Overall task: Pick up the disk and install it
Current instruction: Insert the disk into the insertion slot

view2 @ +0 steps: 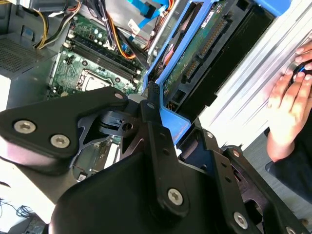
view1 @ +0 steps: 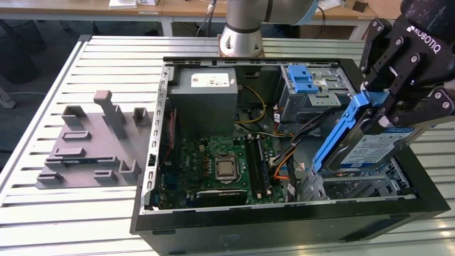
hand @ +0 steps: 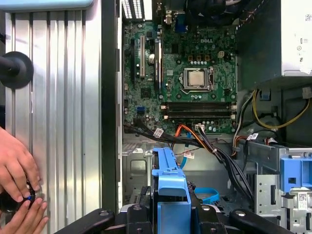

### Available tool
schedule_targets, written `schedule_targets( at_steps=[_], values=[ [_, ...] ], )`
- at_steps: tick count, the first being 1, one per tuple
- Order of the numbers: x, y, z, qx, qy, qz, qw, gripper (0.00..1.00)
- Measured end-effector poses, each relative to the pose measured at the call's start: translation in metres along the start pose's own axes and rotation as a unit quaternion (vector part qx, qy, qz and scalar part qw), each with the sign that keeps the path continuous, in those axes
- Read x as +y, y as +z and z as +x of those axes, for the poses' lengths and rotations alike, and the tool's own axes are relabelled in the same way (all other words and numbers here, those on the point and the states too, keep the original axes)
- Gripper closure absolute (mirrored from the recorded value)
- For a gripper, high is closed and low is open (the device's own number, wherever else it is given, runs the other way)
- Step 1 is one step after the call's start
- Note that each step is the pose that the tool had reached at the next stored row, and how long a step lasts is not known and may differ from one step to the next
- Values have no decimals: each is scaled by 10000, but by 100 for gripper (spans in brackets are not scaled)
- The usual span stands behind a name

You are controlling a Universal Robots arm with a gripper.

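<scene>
The disk (view1: 371, 150), a silver-grey drive with a blue-and-white label and blue side rails, hangs tilted over the open computer case (view1: 284, 224), at the exterior view's right. My black gripper (view1: 387, 112) is shut on its upper end. In the second wrist view the disk's (view2: 195, 53) green circuit-board underside faces the camera, and a black finger (view2: 148, 109) presses on the blue rail. In the first wrist view the disk's blue rail (hand: 170, 187) sits between my fingers, over the case's grey drive bay floor (hand: 139, 168).
Inside the case lie the motherboard (view1: 220, 165), the grey power-supply box (view1: 206, 90) and a silver cage with a blue latch (view1: 306, 80), with cables between them. A grey fixture (view1: 92, 144) stands on the slatted table. A person's hands (hand: 17, 183) rest beside the case.
</scene>
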State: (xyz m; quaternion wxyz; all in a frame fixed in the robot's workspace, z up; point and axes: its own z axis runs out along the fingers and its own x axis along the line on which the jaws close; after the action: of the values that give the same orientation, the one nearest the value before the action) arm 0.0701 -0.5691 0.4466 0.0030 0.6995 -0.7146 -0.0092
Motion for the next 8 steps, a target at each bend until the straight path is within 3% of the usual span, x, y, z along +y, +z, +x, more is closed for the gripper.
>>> schedule_targets(
  at_steps=[8],
  values=[
    [-95,25,-2,-4,0,0,10000,63]
  ],
)
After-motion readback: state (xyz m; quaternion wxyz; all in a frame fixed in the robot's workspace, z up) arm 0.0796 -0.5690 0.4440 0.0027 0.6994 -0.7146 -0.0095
